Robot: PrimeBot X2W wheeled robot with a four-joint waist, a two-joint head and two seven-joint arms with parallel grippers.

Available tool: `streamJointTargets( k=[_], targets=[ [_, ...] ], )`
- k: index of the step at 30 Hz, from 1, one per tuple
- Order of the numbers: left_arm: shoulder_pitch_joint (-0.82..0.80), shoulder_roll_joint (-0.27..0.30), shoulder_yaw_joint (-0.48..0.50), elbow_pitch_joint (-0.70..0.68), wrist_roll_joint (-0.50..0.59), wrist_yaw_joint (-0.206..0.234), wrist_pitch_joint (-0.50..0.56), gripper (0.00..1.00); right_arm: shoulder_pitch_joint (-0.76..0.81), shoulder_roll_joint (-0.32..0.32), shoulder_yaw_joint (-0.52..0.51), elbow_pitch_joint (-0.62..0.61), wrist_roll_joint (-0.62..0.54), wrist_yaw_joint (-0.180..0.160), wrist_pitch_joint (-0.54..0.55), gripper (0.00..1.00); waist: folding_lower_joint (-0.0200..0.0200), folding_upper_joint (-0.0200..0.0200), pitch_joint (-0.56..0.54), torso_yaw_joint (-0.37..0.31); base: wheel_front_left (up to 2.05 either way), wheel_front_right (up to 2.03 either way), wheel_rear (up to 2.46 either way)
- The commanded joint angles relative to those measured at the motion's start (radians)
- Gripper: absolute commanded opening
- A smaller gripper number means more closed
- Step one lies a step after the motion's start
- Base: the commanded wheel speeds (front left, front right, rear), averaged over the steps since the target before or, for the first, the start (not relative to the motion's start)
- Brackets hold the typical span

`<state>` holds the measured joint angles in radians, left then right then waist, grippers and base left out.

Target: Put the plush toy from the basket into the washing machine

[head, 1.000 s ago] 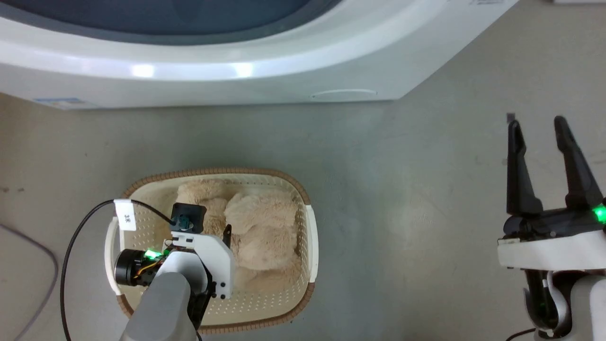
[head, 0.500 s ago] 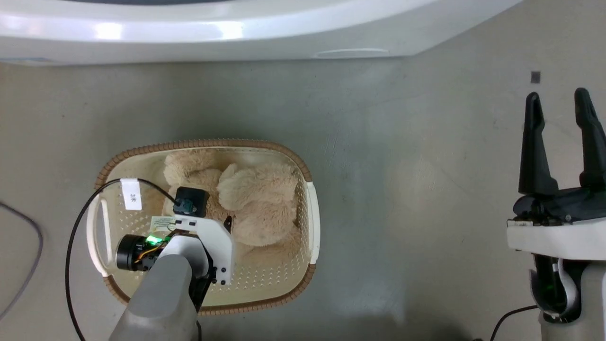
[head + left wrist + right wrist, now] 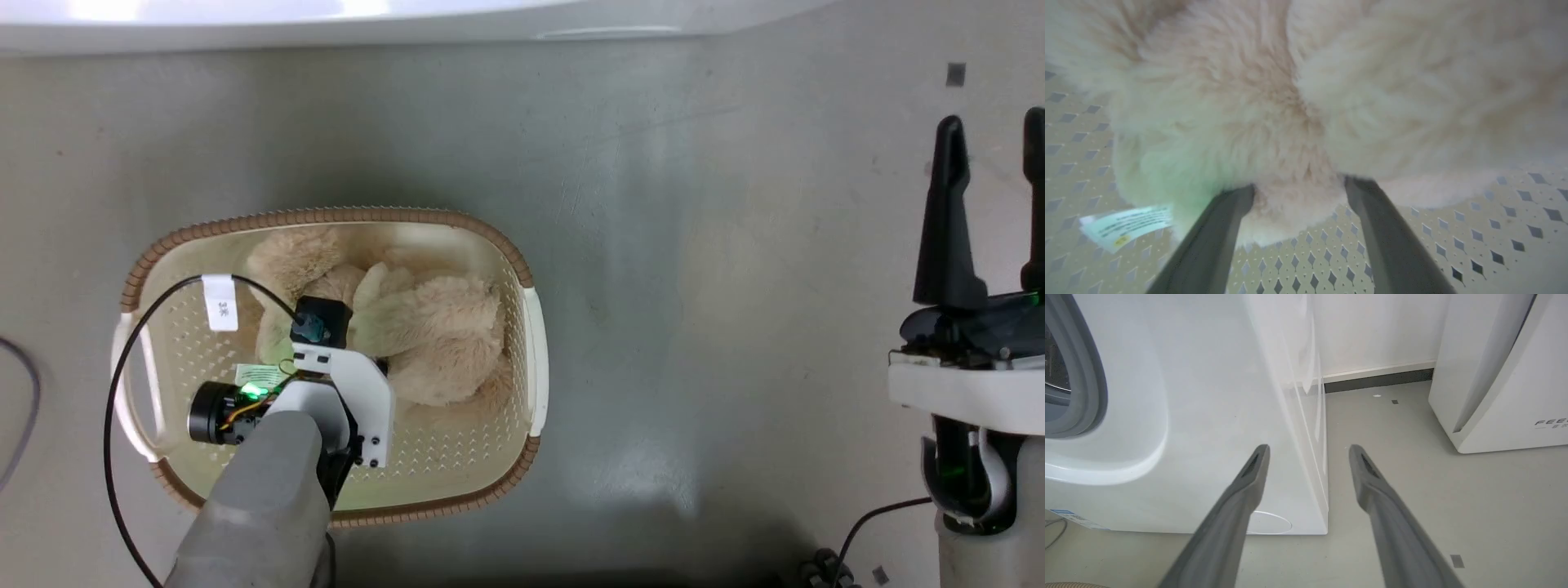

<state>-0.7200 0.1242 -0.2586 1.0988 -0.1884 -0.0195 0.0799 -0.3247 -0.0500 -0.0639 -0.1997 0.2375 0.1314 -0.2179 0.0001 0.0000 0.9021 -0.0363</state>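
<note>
Inside the basket (image 3: 522,269), left gripper (image 3: 1298,192) astride the plush toy (image 3: 433,343), right gripper (image 3: 1308,451) spread wide

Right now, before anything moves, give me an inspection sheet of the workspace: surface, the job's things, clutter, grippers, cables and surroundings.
Surface: grey floor, with a few small dark marks.
Job's things: plush toy lies inside the basket, which stands on the floor; washing machine stands beyond it, its grey-gasketed port at the right wrist view's left edge.
Clutter: nothing seen loose; a paper tag lies on the basket bottom by the toy.
Grippers: left gripper is down in the basket, fingers astride a lobe of plush; whether they pinch it I cannot tell. Right gripper is open, holding nothing.
Cables: black cable loops over the basket.
Surroundings: white slanted appliance, wall behind.
</note>
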Motion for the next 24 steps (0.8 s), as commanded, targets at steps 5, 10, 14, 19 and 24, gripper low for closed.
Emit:
streamJointTargets(
  k=[5, 10, 14, 19, 24],
  targets=[
    [-0.052, 0.01, -0.035, 0.072, -0.012, -0.006, 0.001, 0.0, -0.041, 0.0, -0.007, -0.012, 0.024, -0.001, -0.02, 1.0, -0.0001, 0.0, 0.042, -0.006, 0.0, 0.0, 0.0],
    [-0.081, 0.017, -0.059, 0.123, -0.022, -0.021, 0.001, 0.0, -0.06, 0.0, -0.007, -0.008, 0.041, -0.001, -0.03, 1.0, -0.0001, 0.0, 0.065, -0.014, 0.0, 0.0, 0.0],
    [-0.096, 0.021, -0.074, 0.164, -0.036, -0.03, -0.009, 0.0, -0.071, 0.0, -0.011, -0.001, 0.057, -0.001, -0.038, 1.0, -0.0001, 0.0, 0.063, -0.022, 0.0, 0.0, 0.0],
    [-0.078, 0.019, -0.091, 0.192, -0.045, -0.042, -0.042, 0.0, -0.06, 0.0, -0.014, 0.037, 0.065, -0.001, -0.044, 1.0, -0.0001, 0.0, -0.004, -0.019, 0.0, 0.0, 0.0],
    [-0.022, 0.013, -0.107, 0.192, -0.045, -0.055, -0.085, 0.0, -0.025, 0.0, -0.016, 0.09, 0.066, -0.001, -0.044, 1.0, -0.0001, 0.0, -0.114, -0.011, 0.0, 0.0, 0.0]
  ],
)
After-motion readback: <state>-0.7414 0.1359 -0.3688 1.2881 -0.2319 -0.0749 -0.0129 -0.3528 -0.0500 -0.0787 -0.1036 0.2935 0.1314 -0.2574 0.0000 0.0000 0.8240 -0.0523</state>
